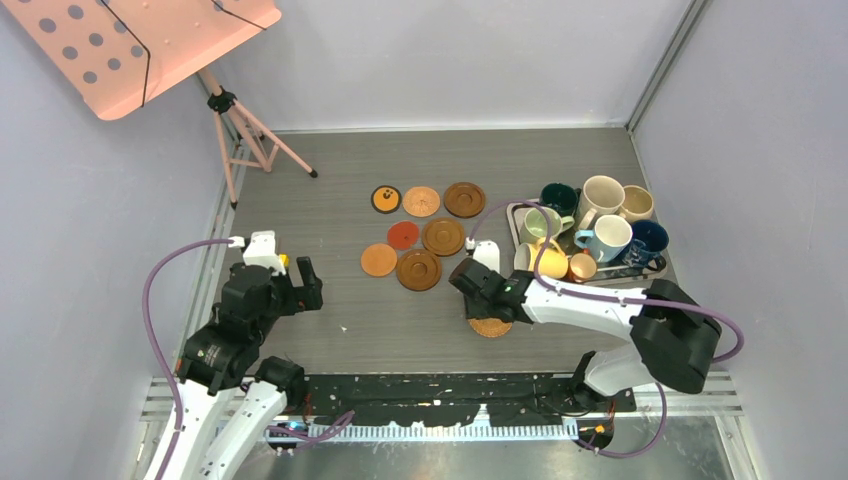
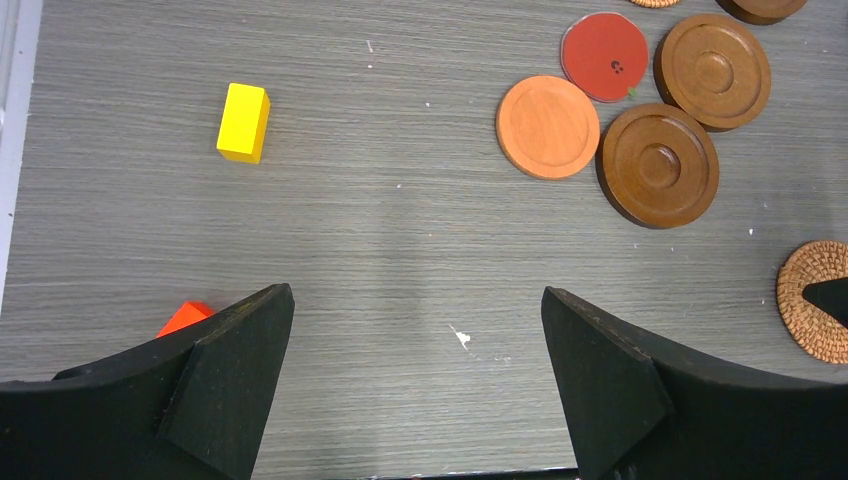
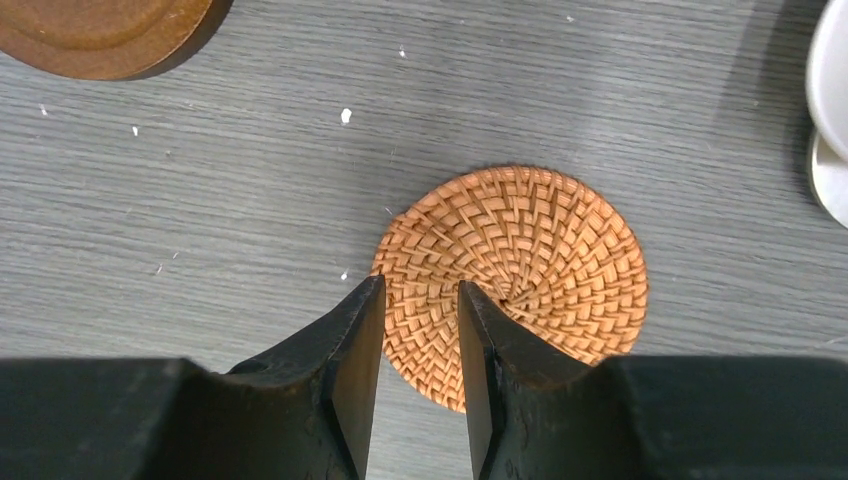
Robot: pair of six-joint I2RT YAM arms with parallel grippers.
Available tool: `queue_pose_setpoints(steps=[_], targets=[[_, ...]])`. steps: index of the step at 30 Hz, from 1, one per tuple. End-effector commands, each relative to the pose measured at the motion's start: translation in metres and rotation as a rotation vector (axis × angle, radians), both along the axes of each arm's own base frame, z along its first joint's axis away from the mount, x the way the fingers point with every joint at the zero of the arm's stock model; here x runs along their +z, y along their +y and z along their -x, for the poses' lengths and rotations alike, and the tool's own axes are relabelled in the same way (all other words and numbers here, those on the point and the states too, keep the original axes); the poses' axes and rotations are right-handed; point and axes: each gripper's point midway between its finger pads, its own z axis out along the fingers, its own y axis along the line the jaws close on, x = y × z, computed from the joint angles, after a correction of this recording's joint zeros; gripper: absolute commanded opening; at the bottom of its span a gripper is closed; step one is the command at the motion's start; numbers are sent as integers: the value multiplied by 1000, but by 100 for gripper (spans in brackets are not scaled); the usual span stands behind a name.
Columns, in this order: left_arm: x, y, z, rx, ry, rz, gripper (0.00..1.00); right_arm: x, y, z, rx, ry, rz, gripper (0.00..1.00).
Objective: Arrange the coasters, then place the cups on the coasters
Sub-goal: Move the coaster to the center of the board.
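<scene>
Near the front of the desk, well apart from the other coasters grouped toward the middle, the wicker coaster lies flat under the right tool. Its jaws stand a narrow gap apart over the disc's near-left rim, with nothing pinched between them that I can see. The left tool hangs over bare desk with its jaws spread wide and empty, the yellow block off to its far side.

To my eye the risk is in that thin, flat rim. Fingers closing from above have little to bite on, so they could scrape the weave or flick the disc up on edge. A push could also skid it askew into the nearest brown coaster.

Being round, the wicker coaster has no long axis and points nowhere, its woven face upward. The cups stand crowded at the right, none on a coaster yet.
</scene>
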Motion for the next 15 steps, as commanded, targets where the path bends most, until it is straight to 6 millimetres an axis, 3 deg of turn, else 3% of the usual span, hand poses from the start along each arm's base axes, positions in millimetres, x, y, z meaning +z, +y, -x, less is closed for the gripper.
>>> queue_pose_setpoints(steps=[1,10,15], targets=[[7,0,-4,10,-39,7,98,-4,9,-10,-8,-27,-8,40],[7,0,-5,10,-36,6,98,-21,21,-15,12,-9,8,40],[6,0,-5,10,-32,4,98,-18,29,-32,20,-43,17,40]])
